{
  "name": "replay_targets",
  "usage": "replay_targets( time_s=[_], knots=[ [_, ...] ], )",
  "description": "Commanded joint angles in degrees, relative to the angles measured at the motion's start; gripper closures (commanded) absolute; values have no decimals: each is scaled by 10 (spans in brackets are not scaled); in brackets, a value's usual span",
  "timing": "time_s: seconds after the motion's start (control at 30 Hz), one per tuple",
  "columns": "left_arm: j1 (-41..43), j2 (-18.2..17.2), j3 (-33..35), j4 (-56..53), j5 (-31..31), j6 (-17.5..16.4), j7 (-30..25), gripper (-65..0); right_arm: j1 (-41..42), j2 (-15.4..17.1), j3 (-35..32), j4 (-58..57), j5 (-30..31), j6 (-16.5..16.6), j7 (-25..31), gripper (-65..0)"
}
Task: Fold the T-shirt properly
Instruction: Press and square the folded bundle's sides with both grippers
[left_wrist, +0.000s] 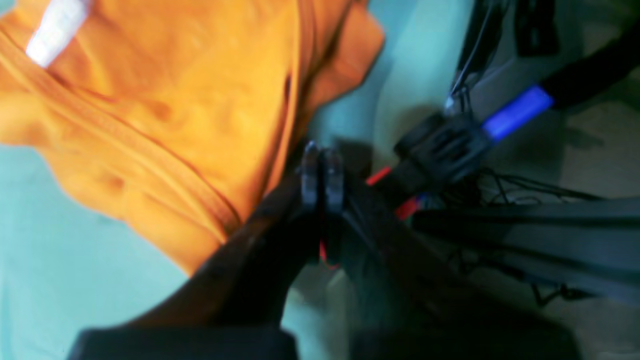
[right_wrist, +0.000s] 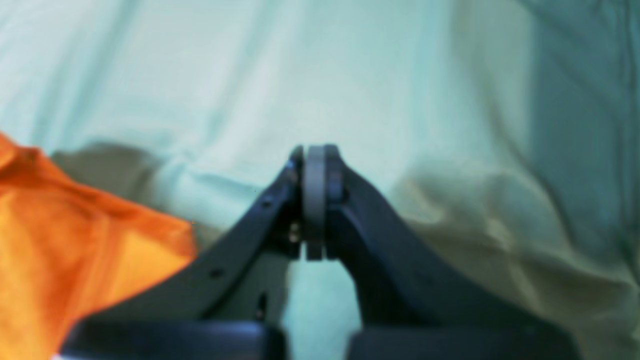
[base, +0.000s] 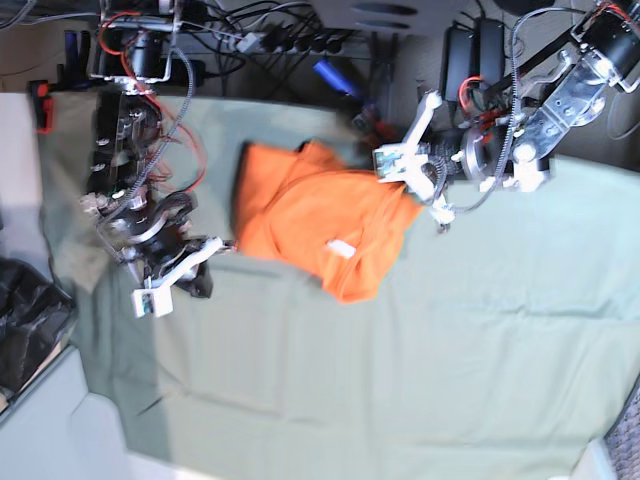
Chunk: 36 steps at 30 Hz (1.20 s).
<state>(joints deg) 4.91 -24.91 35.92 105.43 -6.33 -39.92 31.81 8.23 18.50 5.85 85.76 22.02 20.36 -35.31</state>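
Orange T-shirt (base: 315, 215) lying crumpled on the green cloth (base: 400, 380), bunched into a rough heap with a small white tag (base: 340, 248) showing on top. Between the two arms, nearer the far edge of the cloth.

Left gripper (left_wrist: 321, 175) with fingers pressed together, tips meeting in a thin dark line. Shirt immediately to the left of those fingertips in the wrist view, its hem running down to the near finger (left_wrist: 309, 172); possibly a fold of orange caught at the tips, but too blurred to tell, so no grip claimed. White tag up and far left of the fingers, at the corner of the view. Behind and to the right of the fingers: a black connector (left_wrist: 440, 147) with a blue sleeve (left_wrist: 517, 112), and loose dark cables.

Right gripper (right_wrist: 315, 200) also closed, pads flat against each other, nothing between them. Only green cloth ahead of and beside the fingertips, wrinkled and shadowed. Orange fabric low and to the left of these fingers, apart from them, not touching.

From the base view: right gripper just off the shirt's edge, over bare cloth; left gripper at the opposite edge of the shirt, right against the orange fabric.
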Motion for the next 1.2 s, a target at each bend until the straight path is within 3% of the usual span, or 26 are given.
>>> replay_targets(
  time_s=[0.0, 0.17, 0.3, 0.43, 0.5, 0.97, 1.17],
  knots=[
    [-7, 2, -3, 0, -5, 0, -15, 0, 21, 9, -6, -4, 5, 64, 14, 0],
    [-22, 5, -3, -27, 2, 10, -26, 0, 38, 7, -56, -26, 20, 67, 12, 0],
    [-24, 5, -3, -63, 13, 10, -65, 0, 33, 7, -85, -26, 20, 67, -13, 0],
    [-43, 8, -9, -111, 26, 48, -78, 0, 15, 18, -85, -11, 27, 67, -21, 0],
    [-59, 18, -23, -136, 25, 49, -79, 0, -4, 29, -84, 10, 40, 67, -24, 0],
    [-202, 134, -57, -354, 10, 48, -107, 0, -140, 46, -61, 126, 68, 67, -44, 0],
    [-250, 178, -57, -425, 10, 48, -107, 0, -167, 23, -61, 144, 79, 67, -44, 0]
  ],
)
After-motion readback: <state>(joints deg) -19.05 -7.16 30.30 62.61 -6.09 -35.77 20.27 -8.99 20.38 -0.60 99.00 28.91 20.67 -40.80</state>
